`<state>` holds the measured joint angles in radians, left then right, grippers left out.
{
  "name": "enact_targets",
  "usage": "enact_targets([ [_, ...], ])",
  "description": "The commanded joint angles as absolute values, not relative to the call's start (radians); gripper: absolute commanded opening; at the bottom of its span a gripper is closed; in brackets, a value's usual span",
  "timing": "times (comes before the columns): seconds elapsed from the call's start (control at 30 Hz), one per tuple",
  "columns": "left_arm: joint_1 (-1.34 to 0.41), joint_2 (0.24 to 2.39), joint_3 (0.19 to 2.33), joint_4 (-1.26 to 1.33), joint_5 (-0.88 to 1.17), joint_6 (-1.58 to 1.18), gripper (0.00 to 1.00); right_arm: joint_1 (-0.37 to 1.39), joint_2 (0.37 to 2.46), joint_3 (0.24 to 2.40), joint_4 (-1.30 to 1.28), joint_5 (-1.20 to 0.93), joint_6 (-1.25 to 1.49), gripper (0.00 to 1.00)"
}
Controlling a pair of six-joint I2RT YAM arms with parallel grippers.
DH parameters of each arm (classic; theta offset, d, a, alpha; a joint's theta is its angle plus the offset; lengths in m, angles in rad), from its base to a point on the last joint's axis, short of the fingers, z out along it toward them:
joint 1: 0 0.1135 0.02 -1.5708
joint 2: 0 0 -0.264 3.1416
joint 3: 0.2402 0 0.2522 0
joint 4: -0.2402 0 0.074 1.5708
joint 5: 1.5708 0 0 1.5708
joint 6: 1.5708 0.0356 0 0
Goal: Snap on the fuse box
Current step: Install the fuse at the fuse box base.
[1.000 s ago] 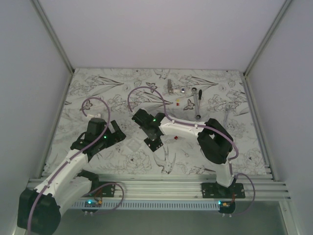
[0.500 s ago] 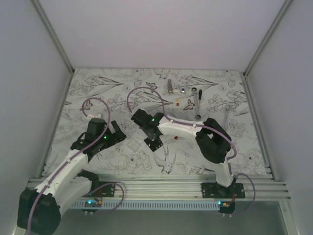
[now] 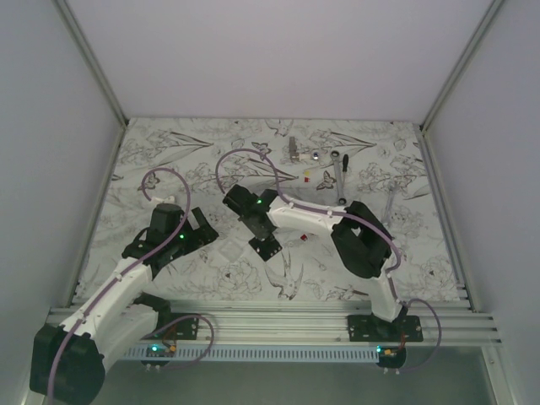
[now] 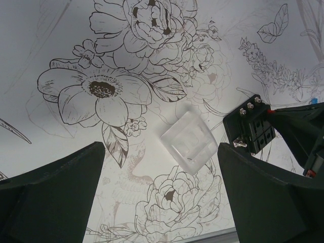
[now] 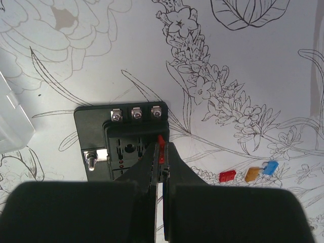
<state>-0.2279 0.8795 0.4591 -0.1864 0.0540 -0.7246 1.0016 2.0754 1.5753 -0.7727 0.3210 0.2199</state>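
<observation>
Right under the right gripper [image 5: 161, 154], that's where the fuse box [image 5: 121, 147] sits. From the wrist cam, the fingertips come down on its right-hand edge, so most of the black block spreads out toward 9 and 10 o'clock from the tips. That claw is pinched nearly closed, with a thin red fuse [image 5: 161, 147] caught between the tips, standing over the slots. Three loose fuses [image 5: 251, 174], red, amber and blue, lie on the flowered table [image 5: 253, 61] at about 3 o'clock from the tips, apart from the box.

From the overhead cam, the fuse box [image 3: 268, 247] is flat on the table near the middle, with the right arm reaching across to it. The left gripper [image 3: 202, 229] is off at its 9 o'clock, jaws spread wide and holding nothing. A clear plastic cover [image 4: 188, 139] lies between them, just beside the box at its 8 o'clock. A silver wrench [image 3: 340, 179] lies well away, up at 1 o'clock.
</observation>
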Motion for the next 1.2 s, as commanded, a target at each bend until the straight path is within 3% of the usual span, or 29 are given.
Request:
enact_targets([
  [0.0, -0.221, 0.882, 0.443, -0.190, 0.061, -0.730, 1.00, 0.987, 2.184, 1.554, -0.818, 0.246, 0.207, 0.00],
  [0.57, -0.221, 0.875, 0.437, -0.187, 0.069, -0.733, 1.00, 0.883, 2.135, 1.406, -0.731, 0.146, 0.187, 0.00],
  [0.67, -0.221, 0.871, 0.436, -0.189, 0.069, -0.735, 1.00, 0.899, 2.074, 1.421, -0.725, 0.182, 0.190, 0.05],
  [0.73, -0.222, 0.871, 0.437, -0.188, 0.070, -0.735, 1.00, 0.908, 2.043, 1.434, -0.724, 0.208, 0.193, 0.14],
  [1.17, -0.221, 0.868, 0.436, -0.189, 0.074, -0.738, 1.00, 0.931, 1.876, 1.401, -0.643, 0.228, 0.213, 0.30],
])
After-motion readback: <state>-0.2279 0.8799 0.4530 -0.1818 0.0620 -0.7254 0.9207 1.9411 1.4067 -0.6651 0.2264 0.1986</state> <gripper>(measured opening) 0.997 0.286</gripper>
